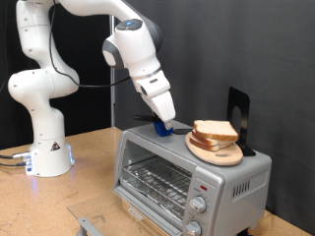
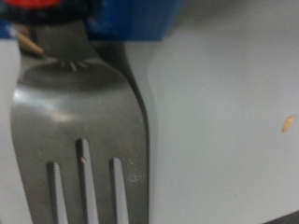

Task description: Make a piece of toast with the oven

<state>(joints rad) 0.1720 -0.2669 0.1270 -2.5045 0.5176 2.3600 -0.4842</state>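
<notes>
The oven [image 1: 192, 182] stands at the exterior view's lower right, silver-grey, its glass door folded down in front of a bare-looking wire rack. On its roof a round wooden plate [image 1: 219, 154] carries a pile of bread slices [image 1: 215, 130]; no single piece of toast lies apart from that pile. My gripper [image 1: 165, 120] is down on the oven roof to the left of the plate, at the blue block by the handle [image 1: 169, 127] of a utensil. The wrist view is filled by that utensil's slotted metal blade [image 2: 79, 140], lying over the grey oven top [image 2: 224, 112], with its black and red handle [image 2: 131, 19] end blurred. My fingers do not show there.
A black upright stand [image 1: 238, 111] rises behind the plate at the roof's back right. Two knobs [image 1: 200, 206] sit on the oven's front panel. A crumb [image 2: 288, 122] lies on the oven top. The robot's base [image 1: 44, 147] stands on the wooden table at the left.
</notes>
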